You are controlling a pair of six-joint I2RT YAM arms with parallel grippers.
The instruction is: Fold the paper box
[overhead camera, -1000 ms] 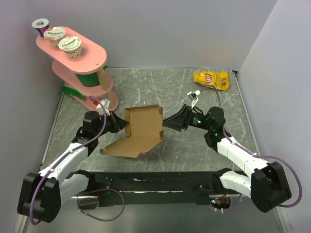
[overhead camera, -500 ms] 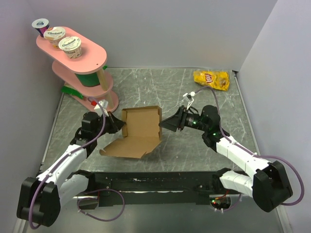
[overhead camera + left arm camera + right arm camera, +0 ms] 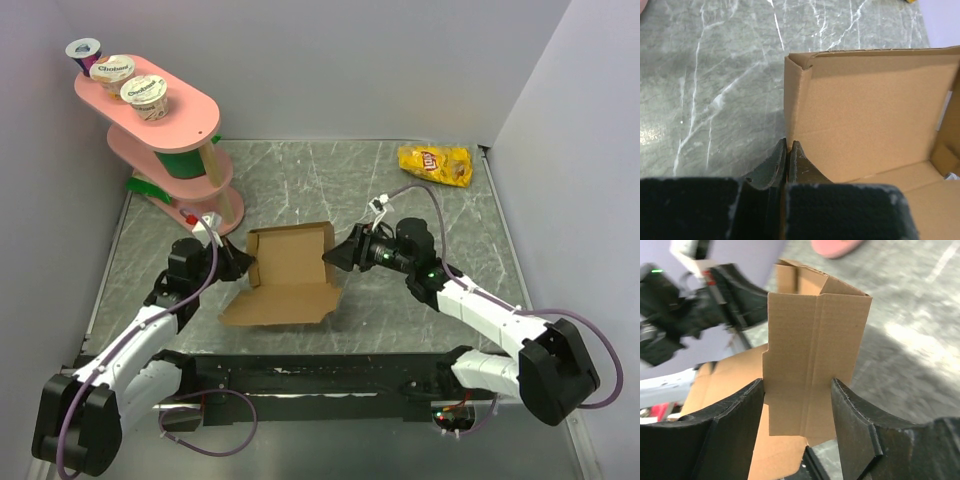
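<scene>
Evidently the side walls are being raised: the paper box (image 3: 290,268) is held half-formed above the table, near the foot of the pink stand (image 3: 170,150). The left gripper (image 3: 787,150), jaws pressed together, pinches the box wall that faces the stand. The right gripper (image 3: 797,385), at the side away from the stand, has its jaws spread astride an upright flap (image 3: 815,340). Next, I judge, that flap needs folding inward while the left pinch steadies the box.

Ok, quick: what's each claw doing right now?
Left claw: closed on the paper box, at its left wall.
Right claw: open, astride its right flap; grip cannot be told.
</scene>
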